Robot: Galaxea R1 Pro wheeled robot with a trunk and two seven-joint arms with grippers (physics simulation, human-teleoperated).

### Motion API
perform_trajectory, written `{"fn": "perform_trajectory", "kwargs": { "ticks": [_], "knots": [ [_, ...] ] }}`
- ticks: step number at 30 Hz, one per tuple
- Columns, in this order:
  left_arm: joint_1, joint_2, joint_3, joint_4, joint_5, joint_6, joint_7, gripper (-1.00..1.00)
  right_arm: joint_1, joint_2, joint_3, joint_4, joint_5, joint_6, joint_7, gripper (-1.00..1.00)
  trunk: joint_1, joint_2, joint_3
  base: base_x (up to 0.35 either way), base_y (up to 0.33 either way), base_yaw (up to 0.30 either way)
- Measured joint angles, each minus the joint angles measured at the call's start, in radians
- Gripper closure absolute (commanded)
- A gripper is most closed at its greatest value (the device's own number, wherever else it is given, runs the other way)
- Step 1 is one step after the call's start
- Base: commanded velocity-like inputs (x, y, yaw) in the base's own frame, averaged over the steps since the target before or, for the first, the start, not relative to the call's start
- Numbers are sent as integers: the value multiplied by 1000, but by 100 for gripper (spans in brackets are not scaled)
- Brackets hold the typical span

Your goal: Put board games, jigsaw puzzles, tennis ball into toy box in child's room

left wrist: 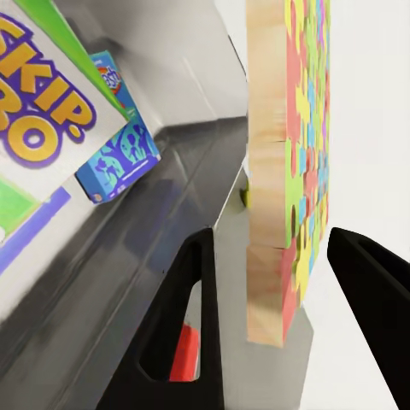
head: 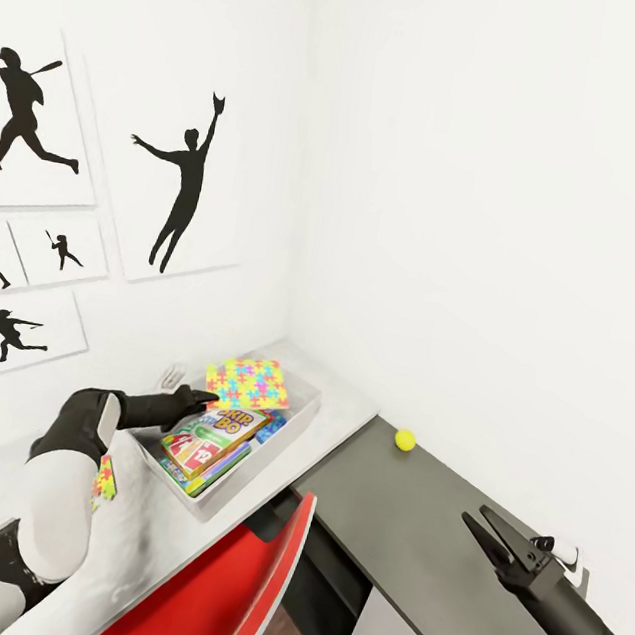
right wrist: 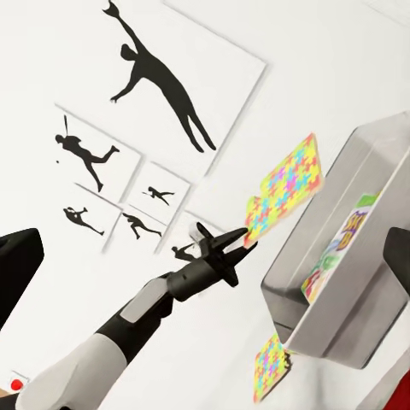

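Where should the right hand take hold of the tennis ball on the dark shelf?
Across its widest middle, coming from above. The tennis ball sits alone on the flat dark shelf, round, right by the wall with free space on its other sides, so the right hand can probably close on opposite sides clear of the wall.

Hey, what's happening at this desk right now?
A two-armed robot is packing toys into a grey toy box on the desk. Its left hand, jaws open, is at a jigsaw puzzle in the air above the box. Board games already sit inside. A second puzzle lies on the desk by the left arm, and the tennis ball sits on the lower dark shelf. The right hand hovers open, holding nothing.
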Motion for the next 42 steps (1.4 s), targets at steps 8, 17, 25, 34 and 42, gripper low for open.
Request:
{"fn": "perform_trajectory", "kwargs": {
  "ticks": [8,17,25,34,42],
  "knots": [
    [0,-19,3,3,1,-22,32,100,0,-1,0,0,-1,0,0,-100,0,0,0,0,0,0],
    [0,-25,5,3,-2,-23,66,100,0,0,0,0,-1,0,0,-100,0,0,0,0,0,0],
    [0,-36,60,6,1,-22,130,100,0,-1,0,0,0,0,0,-100,0,0,0,0,0,0],
    [0,-42,68,6,0,-23,165,100,0,-1,0,0,-1,0,0,-100,0,0,0,0,0,0],
    [0,-42,71,8,4,-23,194,-100,0,0,-21,0,-1,0,0,-100,0,0,0,0,0,0]
  ]
}}
